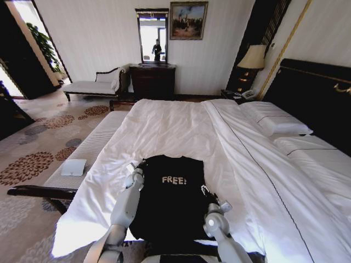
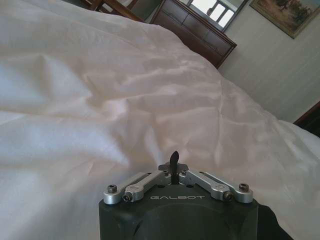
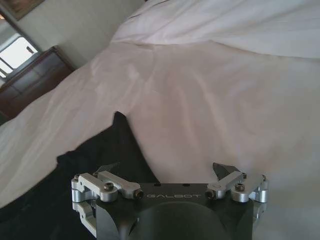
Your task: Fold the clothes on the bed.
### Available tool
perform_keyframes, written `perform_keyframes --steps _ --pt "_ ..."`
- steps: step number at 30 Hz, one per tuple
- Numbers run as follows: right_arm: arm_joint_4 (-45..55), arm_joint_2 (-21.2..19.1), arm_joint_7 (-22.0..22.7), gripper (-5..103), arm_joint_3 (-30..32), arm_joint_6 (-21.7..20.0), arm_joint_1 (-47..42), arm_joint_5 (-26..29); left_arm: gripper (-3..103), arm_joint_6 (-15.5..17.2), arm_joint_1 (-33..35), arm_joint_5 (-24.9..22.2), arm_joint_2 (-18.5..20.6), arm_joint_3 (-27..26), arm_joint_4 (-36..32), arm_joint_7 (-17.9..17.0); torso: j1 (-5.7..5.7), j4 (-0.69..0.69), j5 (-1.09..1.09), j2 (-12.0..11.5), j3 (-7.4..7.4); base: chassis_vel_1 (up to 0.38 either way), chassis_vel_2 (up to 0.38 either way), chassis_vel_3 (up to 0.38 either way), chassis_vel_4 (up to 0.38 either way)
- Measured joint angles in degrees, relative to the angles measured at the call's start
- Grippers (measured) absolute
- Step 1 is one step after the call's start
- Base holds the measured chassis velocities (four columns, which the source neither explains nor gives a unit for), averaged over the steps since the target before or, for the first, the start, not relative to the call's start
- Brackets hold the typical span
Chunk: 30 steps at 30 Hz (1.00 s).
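On the white bed (image 1: 181, 126), black FREE! T-shirt (image 1: 173, 203) lies flat.

Dark wooden dresser (image 1: 152, 81) against the far wall, mirror (image 1: 152, 37) above it, framed painting (image 1: 188, 20) just right — chaise (image 1: 93, 85) left, lamp (image 1: 252, 57) farther right.

Daylight glared through the doorway (image 1: 22, 16) at upper left and lit the bed (image 1: 181, 126) brightly. The lamp (image 1: 252, 57) glowed faintly. Straight walls bowed near the frame edges; wrist views looked soft and hazy.
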Motion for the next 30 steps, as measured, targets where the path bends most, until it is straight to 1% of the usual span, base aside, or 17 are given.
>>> perform_keyframes --steps 1,2,4,6,7,9,10,11,12,13,15,17,19,23,26,29,30 --pt "-0.8 -1.8 -2.0 100 -0.7 -0.4 2.0 1.5 2 0.1 0.2 -0.2 0.3 -0.1 -0.7 -0.1 0.0 -0.01 0.01 0.0 0.0 0.0 0.0 0.0 0.0" --pt "-0.8 -1.8 -2.0 100 -0.7 -0.4 2.0 1.5 2 0.1 0.2 -0.2 0.3 -0.1 -0.7 -0.1 0.0 -0.01 0.01 0.0 0.0 0.0 0.0 0.0 0.0" --pt "-3.6 -6.3 -8.1 100 -3.3 -0.7 6.9 5.1 2 0.2 0.8 -0.7 0.9 -0.1 -2.3 -0.2 0.0 0.03 -0.01 0.0 0.0 0.0 0.0 0.0 0.0" --pt "-6.9 -9.7 -13.3 100 -6.3 -0.8 10.3 7.9 2 0.3 1.4 -0.8 1.2 -0.2 -3.3 -0.4 0.01 0.04 -0.01 0.0 0.0 0.0 0.0 0.0 0.0" --pt "-6.9 -9.7 -13.3 100 -6.3 -0.8 10.3 7.9 2 0.3 1.4 -0.8 1.2 -0.2 -3.3 -0.4 0.01 0.04 -0.01 0.0 0.0 0.0 0.0 0.0 0.0" --pt "-11.1 -11.9 -19.0 100 -10.0 -0.8 13.9 11.1 2 0.3 2.4 -0.8 1.4 -0.2 -4.4 -0.6 0.0 0.0 0.0 0.0 0.0 0.0 0.0 0.0 0.0" --pt "-11.1 -11.9 -19.0 100 -10.0 -0.8 13.9 11.1 2 0.3 2.4 -0.8 1.4 -0.2 -4.4 -0.6 0.0 0.0 0.0 0.0 0.0 0.0 0.0 0.0 0.0" --pt "-13.0 -12.2 -21.1 100 -11.4 -0.7 15.5 12.5 2 0.3 2.8 -0.7 1.5 -0.2 -4.7 -0.7 0.0 0.0 0.0 0.0 0.0 0.0 0.0 0.0 0.0" --pt "-13.5 -12.2 -21.6 100 -11.7 -0.7 15.8 12.8 2 0.3 2.9 -0.7 1.5 -0.2 -4.8 -0.7 0.01 0.0 0.0 0.0 0.0 0.0 0.0 0.0 0.0" --pt "-16.5 -11.7 -23.6 100 -13.0 -0.5 18.0 13.6 2 0.3 3.4 -0.3 1.6 -0.1 -5.1 -0.7 0.0 0.01 0.0 0.0 0.0 0.0 0.0 0.0 0.0" --pt "-19.0 -10.7 -24.2 100 -13.5 0.4 19.5 13.1 2 0.3 3.8 -0.1 1.6 -0.1 -5.4 -0.8 0.0 0.0 0.0 0.0 0.0 0.0 0.0 0.0 0.0" --pt "-23.1 -9.2 -24.8 100 -13.7 2.4 21.7 11.3 2 0.3 4.3 0.0 1.7 -0.1 -5.9 -0.8 0.0 0.04 0.0 0.0 0.0 0.0 0.0 0.0 0.0" --pt "-26.0 -8.4 -24.7 100 -13.4 4.1 23.1 9.6 2 0.2 5.0 0.1 1.7 -0.2 -6.5 -0.9 0.01 0.04 0.0 0.0 0.0 0.0 0.0 0.0 0.0" --pt "-28.6 -8.3 -23.8 100 -12.3 4.6 23.9 8.2 2 0.2 5.7 0.1 1.8 -0.3 -7.1 -1.1 0.0 -0.01 -0.01 0.0 0.0 0.0 0.0 0.0 0.0" --pt "-29.9 -8.3 -23.7 100 -11.5 4.7 24.3 7.7 2 0.2 6.1 0.2 1.9 -0.4 -7.4 -1.2 0.0 0.0 0.0 0.0 0.0 0.0 0.0 0.0 0.0" --pt "-31.3 -8.6 -25.1 100 -11.2 4.6 24.8 8.0 2 0.2 6.3 0.2 1.9 -0.4 -7.9 -1.5 -0.01 -0.01 -0.01 0.0 0.0 0.0 0.0 0.0 0.0" --pt "-32.0 -8.5 -26.3 103 -11.2 4.6 25.2 8.4 2 0.2 6.3 0.3 1.9 -0.4 -8.0 -1.6 -0.01 -0.01 -0.01 0.0 0.0 0.0 0.0 0.0 0.0"
